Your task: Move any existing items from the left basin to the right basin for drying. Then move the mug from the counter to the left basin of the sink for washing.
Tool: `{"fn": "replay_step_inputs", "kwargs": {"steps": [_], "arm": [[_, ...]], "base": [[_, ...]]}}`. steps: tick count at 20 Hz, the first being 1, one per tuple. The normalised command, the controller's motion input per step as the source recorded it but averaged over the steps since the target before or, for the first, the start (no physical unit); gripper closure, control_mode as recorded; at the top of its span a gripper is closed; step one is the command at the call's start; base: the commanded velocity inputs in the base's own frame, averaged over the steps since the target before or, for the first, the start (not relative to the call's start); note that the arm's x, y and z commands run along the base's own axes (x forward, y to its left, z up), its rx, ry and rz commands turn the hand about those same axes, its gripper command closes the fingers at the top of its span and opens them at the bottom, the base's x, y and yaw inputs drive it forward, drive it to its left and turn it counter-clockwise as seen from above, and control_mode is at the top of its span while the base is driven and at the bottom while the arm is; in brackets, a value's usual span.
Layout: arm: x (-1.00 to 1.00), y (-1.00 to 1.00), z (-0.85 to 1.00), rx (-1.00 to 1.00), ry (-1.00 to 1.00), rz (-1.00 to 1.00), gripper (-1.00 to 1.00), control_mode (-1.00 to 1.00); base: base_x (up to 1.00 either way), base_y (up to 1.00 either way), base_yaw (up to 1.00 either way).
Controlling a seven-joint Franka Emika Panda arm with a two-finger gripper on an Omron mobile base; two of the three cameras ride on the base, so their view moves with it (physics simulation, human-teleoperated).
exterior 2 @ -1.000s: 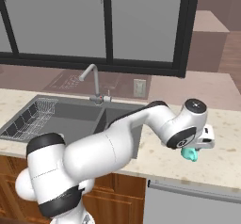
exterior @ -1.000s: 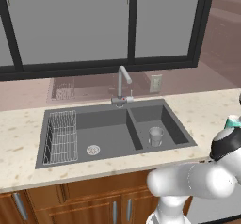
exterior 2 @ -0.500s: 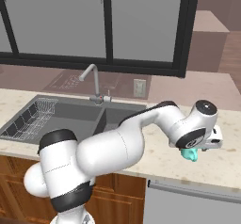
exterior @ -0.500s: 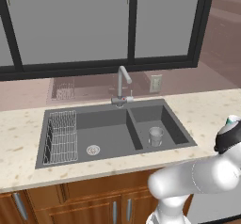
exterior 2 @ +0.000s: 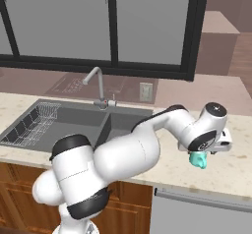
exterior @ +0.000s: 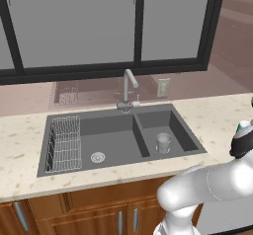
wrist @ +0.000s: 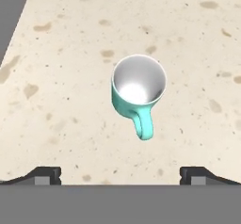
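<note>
From straight above I see the teal mug [wrist: 139, 89] standing upright on the beige counter [wrist: 61, 100], its handle turned toward the bottom of the hand view. My gripper [wrist: 120, 173] hovers over it, open, with both fingertips wide apart and nothing between them. In the right base view the mug [exterior 2: 198, 160] sits just under my hand, near the counter's front edge. The grey glass [exterior: 163, 142] stands upright in the right basin [exterior: 180, 130]. The left basin [exterior: 111, 135] holds only its wire rack [exterior: 64, 142].
The chrome faucet [exterior: 129, 88] rises behind the divider between the basins. A dark corner of the sink [wrist: 9, 11] shows at the hand view's top left. My arm arcs over the counter [exterior 2: 236, 164] right of the sink. A grey appliance front [exterior 2: 197, 213] lies below.
My hand has shifted slightly to the right above the mug, and the arm's links have swung round. Neither mug nor glass has moved, and the jaws stay wide.
</note>
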Motion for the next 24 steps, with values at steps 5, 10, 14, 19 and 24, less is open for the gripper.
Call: {"fn": "replay_step_inputs", "kwargs": {"steps": [5,10,14,19,24], "arm": [[0.27,-0.02,-0.14,0.0,0.01,0.0,-1.0,-1.0],[0.1,-0.09,-0.19,0.0,0.0,0.0,-1.0,-1.0],[0.01,-0.14,-0.2,0.0,0.0,0.0,-1.0,-1.0],[0.06,-0.12,-0.16,0.0,0.0,0.0,-1.0,-1.0],[0.12,-0.14,-0.12,0.0,0.0,0.0,-1.0,-1.0]], "base": [[0.0,0.0,0.0],[0.0,0.0,0.0],[0.0,0.0,0.0],[0.0,0.0,0.0],[0.0,0.0,0.0]]}}
